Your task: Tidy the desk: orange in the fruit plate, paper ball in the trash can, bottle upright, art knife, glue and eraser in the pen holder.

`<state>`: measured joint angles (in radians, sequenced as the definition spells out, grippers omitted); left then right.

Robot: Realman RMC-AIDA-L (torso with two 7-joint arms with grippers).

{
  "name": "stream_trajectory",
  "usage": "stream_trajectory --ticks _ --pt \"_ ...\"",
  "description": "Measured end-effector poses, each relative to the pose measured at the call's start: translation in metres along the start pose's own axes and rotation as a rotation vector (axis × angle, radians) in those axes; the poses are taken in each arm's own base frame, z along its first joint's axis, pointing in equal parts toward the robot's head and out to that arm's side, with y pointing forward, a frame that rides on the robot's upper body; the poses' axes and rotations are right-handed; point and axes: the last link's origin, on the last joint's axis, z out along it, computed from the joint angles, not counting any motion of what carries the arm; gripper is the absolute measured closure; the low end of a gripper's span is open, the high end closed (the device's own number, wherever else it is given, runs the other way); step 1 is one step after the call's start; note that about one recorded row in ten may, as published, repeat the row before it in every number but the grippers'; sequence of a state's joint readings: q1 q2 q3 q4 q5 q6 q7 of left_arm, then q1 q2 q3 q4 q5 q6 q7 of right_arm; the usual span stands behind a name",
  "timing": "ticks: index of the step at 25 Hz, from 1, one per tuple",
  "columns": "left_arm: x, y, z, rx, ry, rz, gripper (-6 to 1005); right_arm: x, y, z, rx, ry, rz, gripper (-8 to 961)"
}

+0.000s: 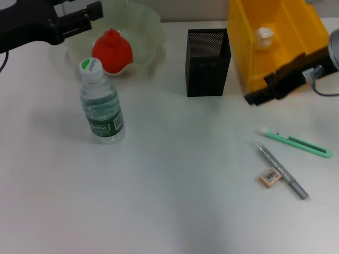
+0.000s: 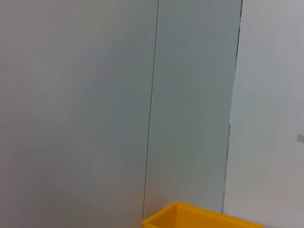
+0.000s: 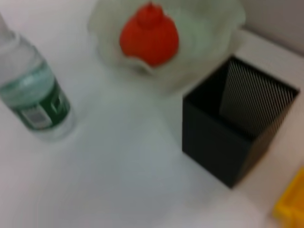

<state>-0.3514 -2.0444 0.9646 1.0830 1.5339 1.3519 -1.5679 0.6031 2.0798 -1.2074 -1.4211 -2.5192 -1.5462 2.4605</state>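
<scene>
Head view shows much of the tidying done: one red-orange round fruit (image 1: 112, 51) lies in the pale translucent wavy-rimmed fruit plate (image 1: 151, 26) near the far left corner of the white desk (image 1: 169, 211), one clear plastic water bottle with a green label (image 1: 100, 106) stands upright in front of it, and one crumpled white paper ball (image 1: 264, 36) sits inside the yellow plastic trash bin (image 1: 249, 58) at the far right. By my judgement three things remain: one green-handled art knife (image 1: 296, 142), one grey glue pen (image 1: 282, 172) and one tan eraser with a barcode (image 1: 269, 177) lie near the right edge, none in the single black mesh pen holder (image 1: 207, 63). The left hand (image 1: 82, 18) hovers spread and empty above the plate; the right hand (image 1: 288, 79) is by the bin, its grip state impossible to tell.
</scene>
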Motion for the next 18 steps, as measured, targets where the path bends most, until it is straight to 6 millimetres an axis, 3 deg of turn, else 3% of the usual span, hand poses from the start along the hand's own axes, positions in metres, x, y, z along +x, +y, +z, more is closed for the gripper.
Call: stream_trajectory --ticks 11,18 --pt "0.006 -0.006 0.007 0.026 0.003 0.073 334 0.032 -0.012 0.017 -0.004 0.141 -0.032 252" --pt "0.000 -0.013 0.001 0.062 0.016 0.054 335 0.036 -0.015 0.025 -0.008 0.144 -0.058 252"
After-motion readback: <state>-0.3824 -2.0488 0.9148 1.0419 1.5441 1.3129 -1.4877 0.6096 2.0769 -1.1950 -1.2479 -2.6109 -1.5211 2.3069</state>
